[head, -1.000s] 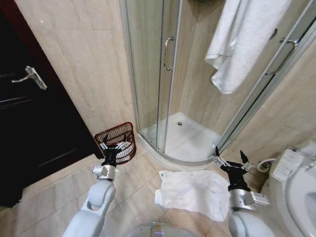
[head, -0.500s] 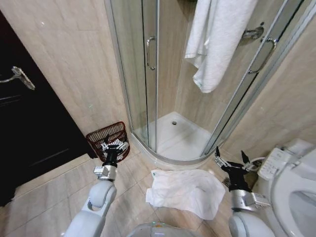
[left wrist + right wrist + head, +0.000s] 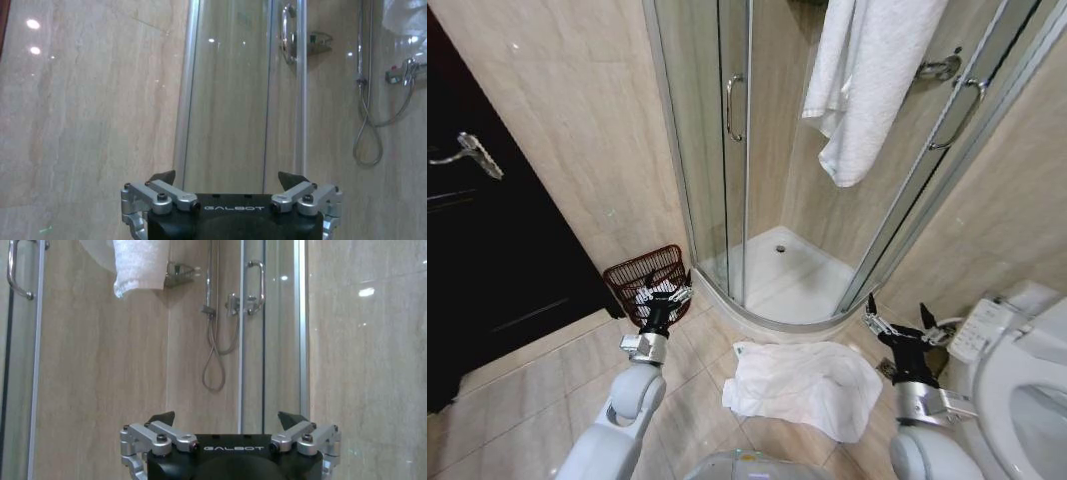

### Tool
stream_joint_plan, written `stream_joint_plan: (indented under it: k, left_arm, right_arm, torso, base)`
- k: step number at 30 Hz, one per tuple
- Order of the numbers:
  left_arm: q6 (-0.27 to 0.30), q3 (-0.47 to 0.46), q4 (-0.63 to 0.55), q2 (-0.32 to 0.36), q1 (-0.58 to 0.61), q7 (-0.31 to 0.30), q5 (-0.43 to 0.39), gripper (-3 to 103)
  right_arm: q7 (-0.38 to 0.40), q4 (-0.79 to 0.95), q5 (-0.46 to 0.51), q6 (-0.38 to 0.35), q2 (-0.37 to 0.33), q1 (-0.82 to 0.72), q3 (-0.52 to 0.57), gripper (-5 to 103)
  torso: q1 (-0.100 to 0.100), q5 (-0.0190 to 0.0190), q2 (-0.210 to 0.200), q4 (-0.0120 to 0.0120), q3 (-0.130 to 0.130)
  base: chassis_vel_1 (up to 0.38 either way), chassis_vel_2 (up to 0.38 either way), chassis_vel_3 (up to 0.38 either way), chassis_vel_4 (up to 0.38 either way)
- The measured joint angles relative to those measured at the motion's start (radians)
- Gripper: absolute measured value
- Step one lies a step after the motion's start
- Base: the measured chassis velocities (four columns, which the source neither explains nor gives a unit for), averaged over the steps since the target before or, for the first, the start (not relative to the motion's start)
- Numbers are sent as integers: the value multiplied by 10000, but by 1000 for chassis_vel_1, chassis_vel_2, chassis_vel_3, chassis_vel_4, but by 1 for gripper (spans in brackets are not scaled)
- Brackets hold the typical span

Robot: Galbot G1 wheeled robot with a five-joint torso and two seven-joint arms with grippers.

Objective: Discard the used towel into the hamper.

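Bathroom floor tiles carry the towel (image 3: 802,375), spread crosswise before me; hamper (image 3: 645,280) sits left, both tools (image 3: 660,295) (image 3: 901,325) spread apart, empty.

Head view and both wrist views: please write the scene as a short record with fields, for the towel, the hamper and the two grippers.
used towel: white, crumpled on the floor tiles, in front of the shower base
hamper: dark reddish-brown open-weave basket, on the floor between the dark door and the shower
hanging towel: white, draped high on the shower enclosure
left gripper: open, raised in front of the hamper, holding nothing
right gripper: open, raised beside the toilet, holding nothing
task state: towel not yet picked up
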Motion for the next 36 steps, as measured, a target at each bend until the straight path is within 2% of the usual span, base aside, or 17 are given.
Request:
stream_joint_plan:
  k: [4, 7, 8, 9, 11, 12, 15, 19, 28, 36]
  left_arm:
    - [322, -17, -294, 1, 115, -98, -42, 100]
    - [1309, -30, -778, -63, 167, -889, 109, 100]
    - [1309, -30, -778, -63, 167, -889, 109, 100]
    - [1645, -94, -898, -157, 98, -1129, 245, 100]
    - [1878, -260, -951, -310, 0, -1261, 529, 100]
    - [1878, -260, -951, -310, 0, -1261, 529, 100]
    - [1829, -681, -969, -760, 94, -1189, 1215, 100]
    - [1730, -897, -1167, -1037, 558, -1098, 1359, 100]
    - [1313, -1213, -1258, -1269, 863, -823, 1345, 100]
    - [888, -1569, -1304, -1033, 1043, -359, 981, 100]
  right_arm:
    - [-25, 206, -14, -150, 0, -37, 10, 100]
    - [-178, 305, -52, -305, 0, -62, 52, 100]
    - [-178, 305, -52, -305, 0, -62, 52, 100]
    - [-245, 322, -67, -367, 0, -40, 76, 100]
    - [-408, 347, -80, -459, 0, 10, 108, 100]
    - [-408, 347, -80, -459, 0, 10, 108, 100]
    - [-844, 360, -101, -538, 0, 90, 2, 100]
    - [-1224, 360, -202, -465, -55, 73, -212, 100]
    - [-1123, 412, -259, -425, -100, 182, -529, 100]
    - [-799, 611, -97, -482, -187, 209, -449, 100]
  torso:
    - [77, 0, 164, 0, 84]
    - [140, 0, 344, 1, 199]
    - [140, 0, 344, 1, 199]
    - [166, 1, 411, 0, 240]
    - [204, 1, 502, 0, 293]
    - [204, 1, 502, 0, 293]
    - [298, 0, 711, 0, 417]
    - [374, 1, 906, 1, 530]
    - [553, 0, 1277, 0, 721]
    - [722, -1, 1680, 0, 952]
  base:
    - [0, 0, 0, 0]
    - [0, 0, 0, 0]
    - [0, 0, 0, 0]
    - [0, 0, 0, 0]
    - [0, 0, 0, 0]
    - [0, 0, 0, 0]
    - [0, 0, 0, 0]
    - [0, 0, 0, 0]
    - [0, 0, 0, 0]
    - [0, 0, 0, 0]
